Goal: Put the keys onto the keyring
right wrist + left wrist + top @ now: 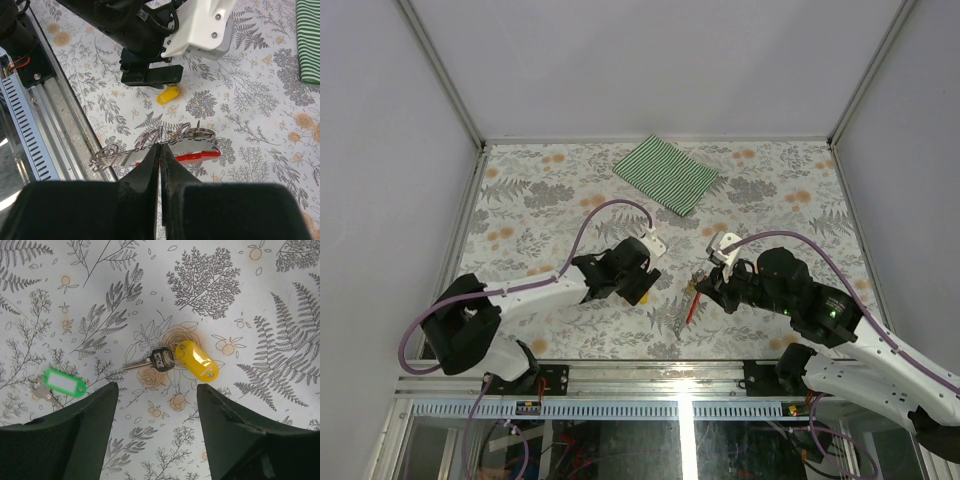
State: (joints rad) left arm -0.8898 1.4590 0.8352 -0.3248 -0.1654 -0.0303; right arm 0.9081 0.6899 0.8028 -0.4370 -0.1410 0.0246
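My right gripper [160,150]: the fingers are pressed together. They pinch the keyring [196,156] at a wire loop among its silver rings.
Keyring, how it lies: in the right wrist view the red strap reaches towards 3 o'clock and a loose silver loop towards 9 o'clock. I think I hold it in the middle so that a ring stays free at the side for a key. It is lifted clear of the table [240,300].
Keyring, where: in the top view it is near the front edge, between my two grippers and closer to the right one.
My left gripper [156,390]: the fingers are spread with nothing between them, pointing down over the table.
Yellow key [197,360]: it lies flat, just beyond the gap of my left fingers at about 1 o'clock. Its metal blade points to 9 o'clock.
Green key [64,383]: it lies flat at 9 o'clock, beside my left finger and apart from the yellow one.
Step in hand: my guess is that the left lines up on the yellow key while the right offers the ring.
Care: the key is thin and flat, so the thicker plastic head looks the better place to grip.
Striped cloth [665,173]: it lies far off at 12 o'clock and is not involved.
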